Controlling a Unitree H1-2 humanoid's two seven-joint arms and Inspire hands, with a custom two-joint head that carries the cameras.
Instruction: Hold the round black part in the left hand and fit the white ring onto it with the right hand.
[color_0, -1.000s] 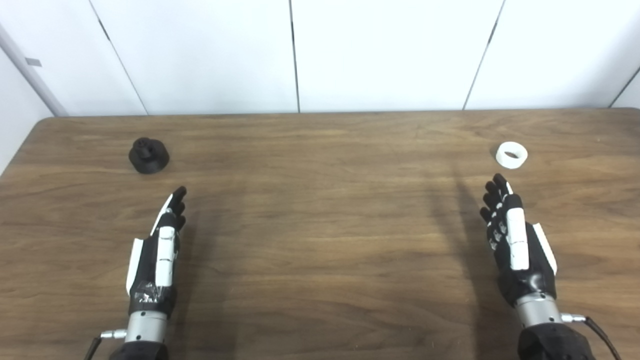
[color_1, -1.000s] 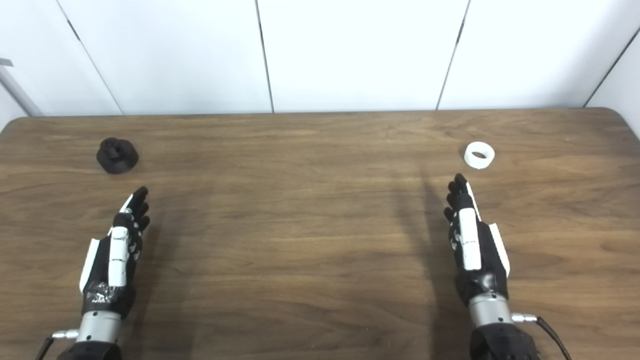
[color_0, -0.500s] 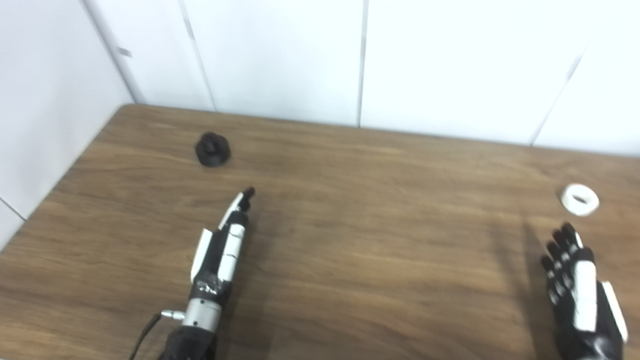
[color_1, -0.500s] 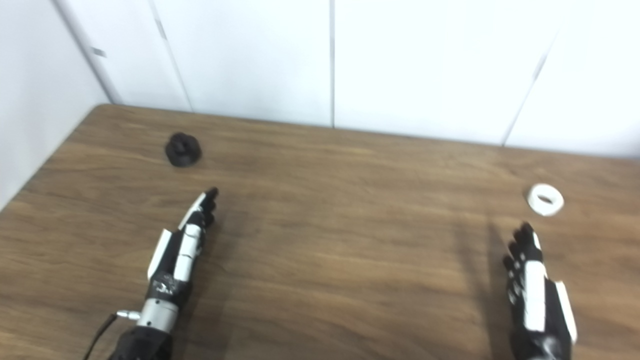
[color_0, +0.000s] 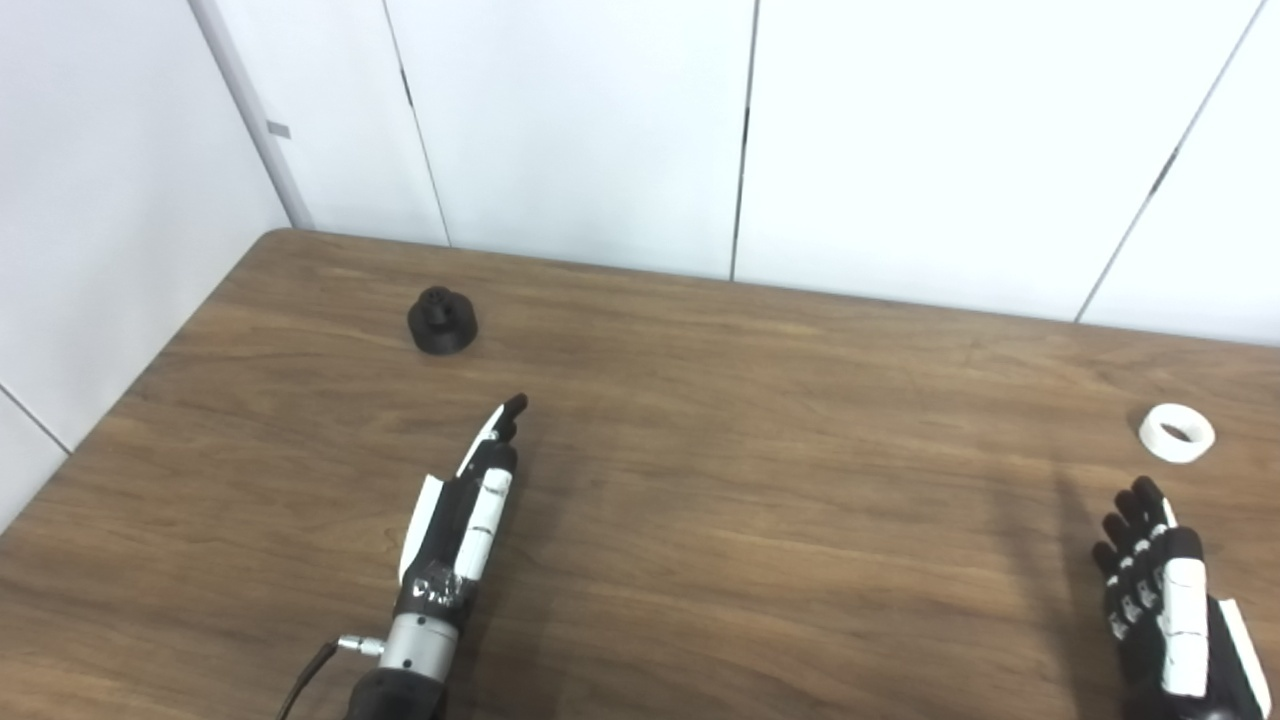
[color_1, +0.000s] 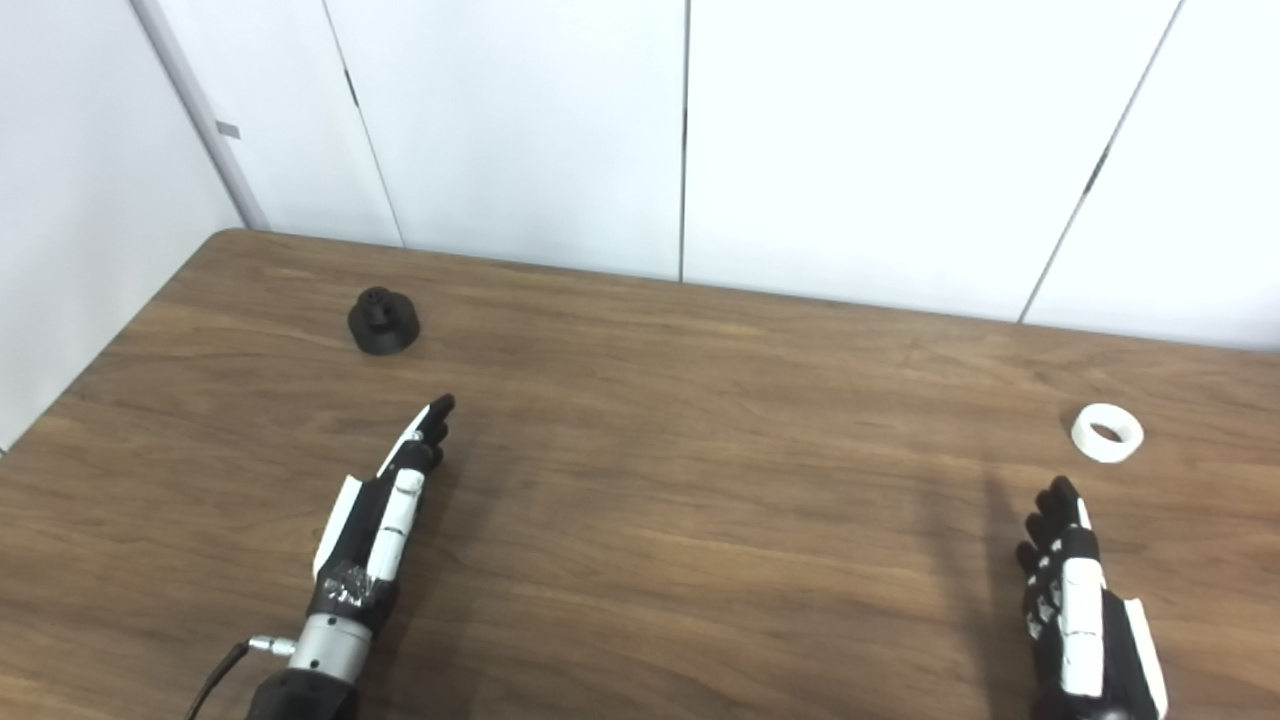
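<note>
the round black part sits on the desk toward the far left corner, standing on its wide base with a narrower boss on top. the white ring lies flat near the right edge, hole facing up. the two are well apart.

the left robot hand is empty, fingers extended and close together, pointing toward the black part but short of it. the right robot hand is also empty with fingers extended and slightly spread, just below the ring, not touching it.

handling, as a judgement: both parts look like small, rigid, light plastic pieces. the black part is best gripped around its wide lower skirt, leaving the boss exposed for the ring. the ring should be pinched across its outer wall, keeping the bore clear. its smooth surface and low height may let it slide on the desk when first touched.
</note>
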